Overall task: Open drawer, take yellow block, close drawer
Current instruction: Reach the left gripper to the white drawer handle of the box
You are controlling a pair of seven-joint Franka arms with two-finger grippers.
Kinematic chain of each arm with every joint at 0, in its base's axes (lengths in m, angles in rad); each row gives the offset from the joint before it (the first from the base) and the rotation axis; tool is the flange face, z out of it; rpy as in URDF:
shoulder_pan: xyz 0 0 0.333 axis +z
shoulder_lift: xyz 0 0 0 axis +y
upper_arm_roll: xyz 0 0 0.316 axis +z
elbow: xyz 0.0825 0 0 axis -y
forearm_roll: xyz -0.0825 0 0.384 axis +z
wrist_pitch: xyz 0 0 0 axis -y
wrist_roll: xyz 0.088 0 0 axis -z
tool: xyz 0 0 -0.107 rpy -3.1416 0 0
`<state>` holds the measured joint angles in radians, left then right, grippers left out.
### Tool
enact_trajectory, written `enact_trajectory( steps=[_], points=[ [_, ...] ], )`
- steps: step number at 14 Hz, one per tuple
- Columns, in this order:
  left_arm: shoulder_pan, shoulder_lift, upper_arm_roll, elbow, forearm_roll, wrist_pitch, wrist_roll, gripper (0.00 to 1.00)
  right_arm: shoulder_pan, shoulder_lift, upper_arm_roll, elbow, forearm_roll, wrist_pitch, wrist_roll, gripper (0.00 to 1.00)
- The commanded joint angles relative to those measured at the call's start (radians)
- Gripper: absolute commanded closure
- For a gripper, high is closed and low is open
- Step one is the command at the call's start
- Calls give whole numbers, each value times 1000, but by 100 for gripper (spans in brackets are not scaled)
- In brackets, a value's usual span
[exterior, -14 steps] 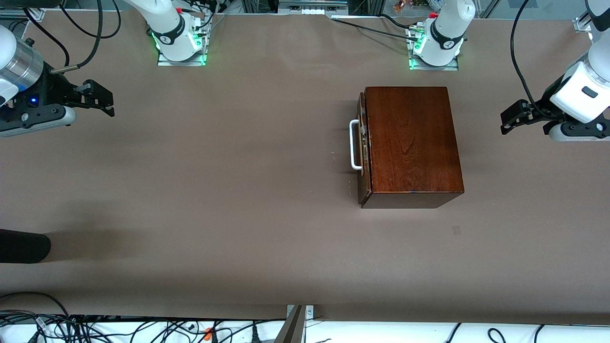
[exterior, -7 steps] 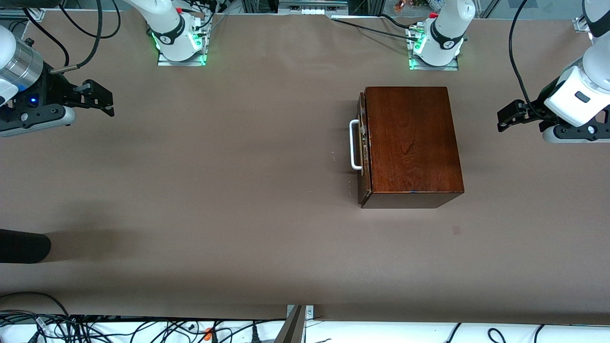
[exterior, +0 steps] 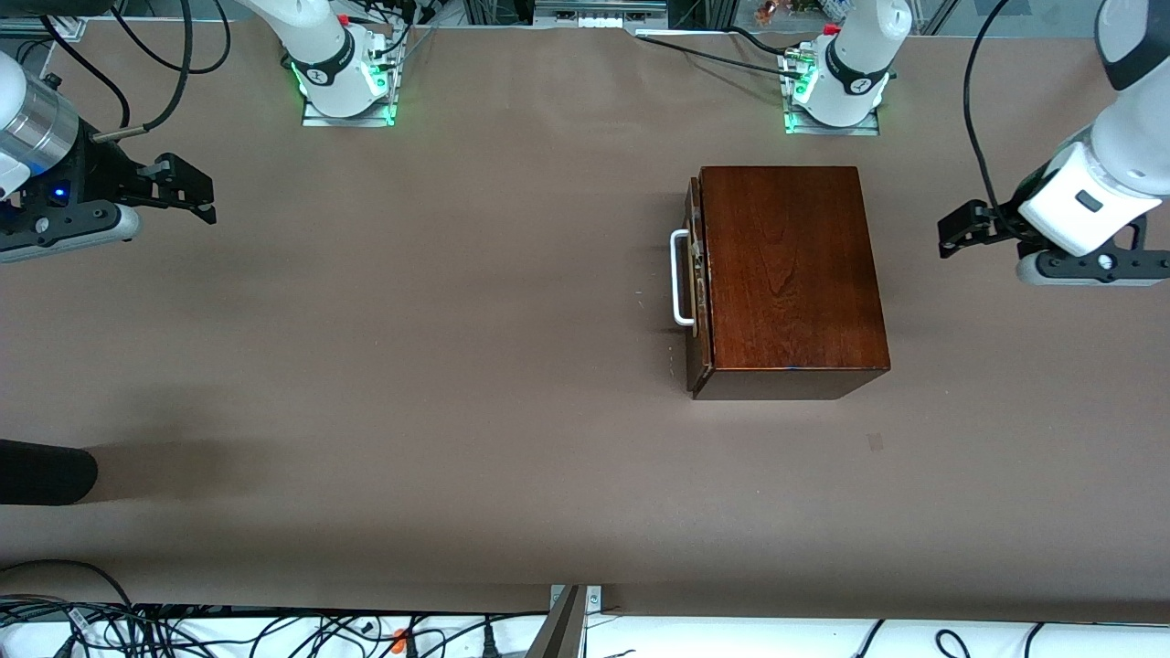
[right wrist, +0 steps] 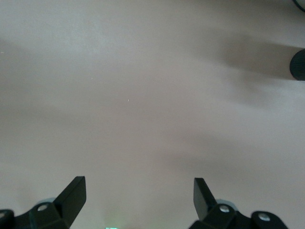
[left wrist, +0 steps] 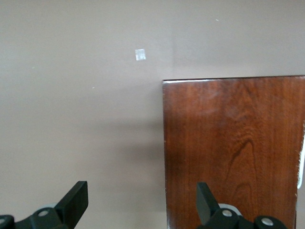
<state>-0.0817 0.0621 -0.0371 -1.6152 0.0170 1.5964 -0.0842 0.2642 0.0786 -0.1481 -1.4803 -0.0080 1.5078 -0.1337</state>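
Observation:
A dark reddish-brown wooden box [exterior: 788, 274] stands on the table toward the left arm's end. Its drawer [exterior: 695, 283] is shut, with the white bar handle [exterior: 678, 278] facing the right arm's end. The yellow block is hidden. My left gripper [exterior: 955, 232] hangs open and empty over bare table at the left arm's end, apart from the box. In the left wrist view the box top [left wrist: 233, 148] fills one side, under the open gripper [left wrist: 141, 200]. My right gripper [exterior: 194, 187] is open and empty over the right arm's end; its wrist view [right wrist: 139, 196] shows bare table.
The table [exterior: 411, 366] has a brown cover. A black cylinder [exterior: 46, 472] pokes in at the right arm's end, nearer the front camera, also in the right wrist view [right wrist: 298, 64]. Cables [exterior: 228, 631] lie below the front edge. A small pale mark [exterior: 875, 442] lies near the box.
My left gripper has moved toward the box. My right gripper has barely shifted. The box and drawer have not moved.

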Motion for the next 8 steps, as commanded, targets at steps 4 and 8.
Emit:
enact_trajectory(
  steps=[4, 8],
  points=[
    [-163, 132, -47, 70, -25, 22, -17, 0, -3, -16, 2, 0, -9, -15, 6, 0],
    [-327, 276, -46, 161, -9, 51, -236, 0, -3, -14, -1, 2, -7, -18, 6, 0]
  ],
)
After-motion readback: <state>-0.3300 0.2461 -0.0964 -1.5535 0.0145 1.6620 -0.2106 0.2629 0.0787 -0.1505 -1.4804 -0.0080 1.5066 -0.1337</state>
